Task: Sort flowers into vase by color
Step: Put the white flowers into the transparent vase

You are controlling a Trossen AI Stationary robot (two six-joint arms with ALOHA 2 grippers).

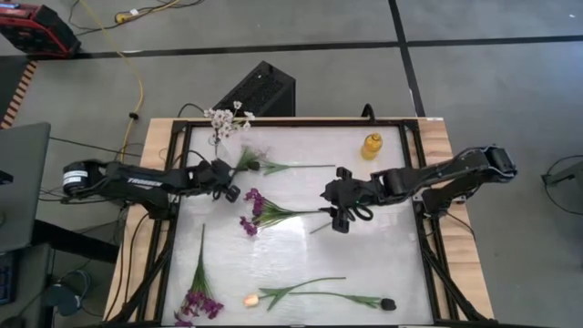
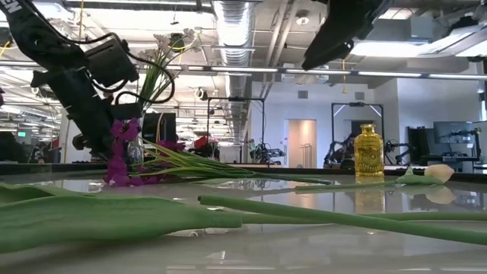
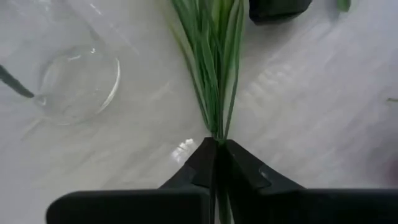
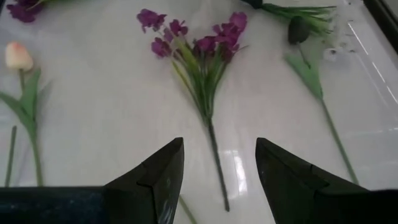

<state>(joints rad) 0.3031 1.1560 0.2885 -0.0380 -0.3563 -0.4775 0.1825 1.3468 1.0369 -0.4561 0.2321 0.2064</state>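
My left gripper (image 1: 227,188) (image 3: 217,146) is shut on a tuft of thin green blades (image 1: 246,160) near the table's far left. I cannot make out any blossoms on it. A clear glass vase (image 3: 78,81) stands beside the tuft, and white blossoms (image 1: 228,118) (image 2: 171,42) rise at the far edge. A dark-budded flower (image 4: 298,28) lies by the tuft. My right gripper (image 1: 341,215) (image 4: 221,171) is open and raised over the bare stem end of a purple sprig (image 1: 260,210) (image 4: 199,56) lying mid-table. It touches nothing. My left gripper pinches the green blades where they bunch together at their narrow end (image 3: 219,132), between both fingers. The fingers come slanting down from the table's left and lie along the blades. The blades fan out away from the fingers over the table. Whether they are lifted clear I cannot tell.
Near the front edge lie a second purple sprig (image 1: 196,299), a peach tulip (image 1: 251,298) and another dark-budded flower (image 1: 387,303). A yellow bottle (image 1: 371,146) (image 2: 368,152) stands far right. A black box (image 1: 260,91) sits beyond the far edge. There is bare tabletop between the flowers.
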